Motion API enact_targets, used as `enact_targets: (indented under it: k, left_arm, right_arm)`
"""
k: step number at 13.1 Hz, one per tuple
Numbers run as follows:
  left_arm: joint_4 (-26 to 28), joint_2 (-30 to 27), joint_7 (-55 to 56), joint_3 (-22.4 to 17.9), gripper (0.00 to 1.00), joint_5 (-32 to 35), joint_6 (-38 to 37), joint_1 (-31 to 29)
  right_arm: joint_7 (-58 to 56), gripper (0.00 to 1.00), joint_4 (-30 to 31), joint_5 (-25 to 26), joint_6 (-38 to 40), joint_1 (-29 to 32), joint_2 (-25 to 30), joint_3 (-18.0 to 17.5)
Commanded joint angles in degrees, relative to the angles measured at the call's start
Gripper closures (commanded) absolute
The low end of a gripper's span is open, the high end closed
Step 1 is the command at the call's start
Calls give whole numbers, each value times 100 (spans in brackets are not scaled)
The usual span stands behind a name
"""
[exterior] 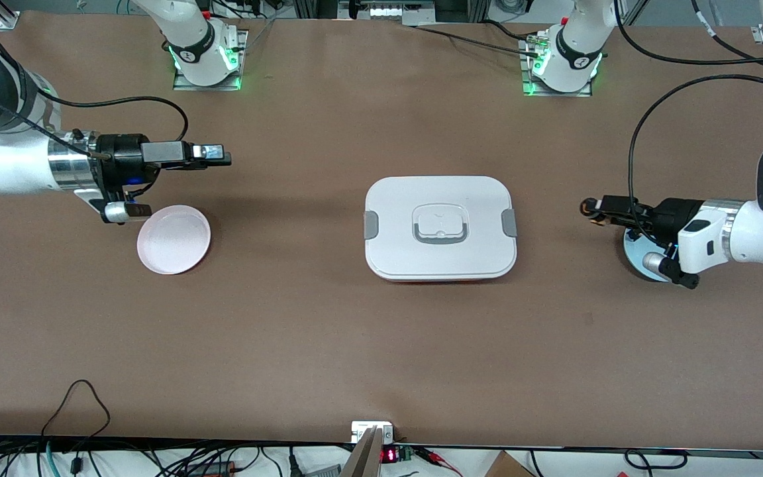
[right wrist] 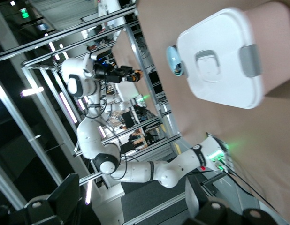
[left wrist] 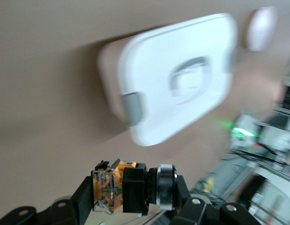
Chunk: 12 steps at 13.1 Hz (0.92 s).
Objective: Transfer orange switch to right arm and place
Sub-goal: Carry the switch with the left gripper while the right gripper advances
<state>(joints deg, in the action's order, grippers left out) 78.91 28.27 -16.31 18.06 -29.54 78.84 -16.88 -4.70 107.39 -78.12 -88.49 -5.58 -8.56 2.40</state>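
Observation:
The orange switch (exterior: 585, 209) is gripped in my left gripper (exterior: 595, 211), which is held in the air over a round bluish disc at the left arm's end of the table. In the left wrist view the switch (left wrist: 109, 185) shows an orange-tan body, a black block and a silver ring, clamped between the black fingers (left wrist: 74, 206). My right gripper (exterior: 217, 154) is open and empty in the air at the right arm's end, above the table beside a pink plate. In the right wrist view its fingers (right wrist: 66, 191) stand wide apart, and the switch (right wrist: 133, 74) shows in the distant left gripper.
A white lidded box (exterior: 440, 228) with grey clips sits mid-table between the two grippers. A pink plate (exterior: 174, 239) lies near the right gripper. A round bluish disc (exterior: 638, 257) lies under the left wrist. Cables run along the table's near edge.

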Motion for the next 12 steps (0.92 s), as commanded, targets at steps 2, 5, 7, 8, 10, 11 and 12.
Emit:
enact_targets:
  k: [2, 5, 7, 8, 10, 11, 12]
  left_arm:
    - [71, 91, -644, 161, 85, -1428, -45, 140]
    - [89, 91, -846, 469, 84, -2150, 35, 334]
    - [98, 39, -1302, 750, 84, -2328, 210, 334]
    - [107, 38, -1670, 864, 84, -2328, 498, 334]
    - [272, 73, -2951, 1372, 85, -2485, 1401, 343]
    - [439, 39, -3313, 1601, 85, -2773, 1797, 334]
    - [536, 56, -3891, 1795, 86, -2976, 2297, 360]
  right_arm:
    - [-400, 0, 46, -283, 77, -13, -23, -213]
    - [-802, 0, 28, -467, 69, -65, -163, -232]
    - [-1583, 0, 10, -694, 86, -153, -382, -232]
    - [-1795, 0, 28, -783, 86, -188, -418, -232]
    - [-1789, 0, 46, -933, 25, -311, -445, -232]
    - [-1771, 0, 46, -950, 7, -381, -515, -232]
    - [-1719, 0, 54, -1012, 7, -426, -568, -232]
